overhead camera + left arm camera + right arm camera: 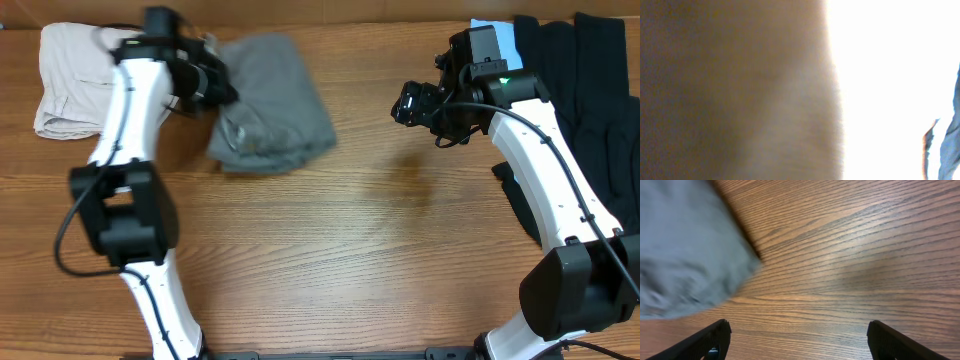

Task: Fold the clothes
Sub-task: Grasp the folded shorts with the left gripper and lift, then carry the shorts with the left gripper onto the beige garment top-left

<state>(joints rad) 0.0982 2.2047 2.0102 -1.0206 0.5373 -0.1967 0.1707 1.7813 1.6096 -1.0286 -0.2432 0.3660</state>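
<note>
Desk (pixel 380 230): wood-grain top under everything; a long bare stretch runs to the right of the grey shorts.
Black garments (pixel 590 70): well apart from the grey shorts, at the far right.
Grey shorts (pixel 275 110): the task's clothes, held up off the desk by the left fingers as a compact, roughly squared bundle, already doubled over on itself. One rounded corner shows in the right wrist view (pixel 685 245).
Grey shorts, handling: likely light, soft and limp. The woven cloth should hold a crease but will sag and slide open if lifted by one layer only.
Grey shorts, where to hold: judged best at a folded edge or corner, pinching all layers together. The thick waistband would give the firmest bite.
Cream-beige shorts (pixel 65 85): near the grey shorts on their left, bunched, not part of the job.
Light-blue garment (pixel 492 28): well to the right of the grey shorts, beside the black pile.
Left fingers (pixel 222 90): at the left edge of the grey shorts and closed tight. Cloth is caught between them, though the left wrist view is only blur and glare.
Right fingers (pixel 705 341): spread wide and empty, above bare desk just right of the grey shorts.
</note>
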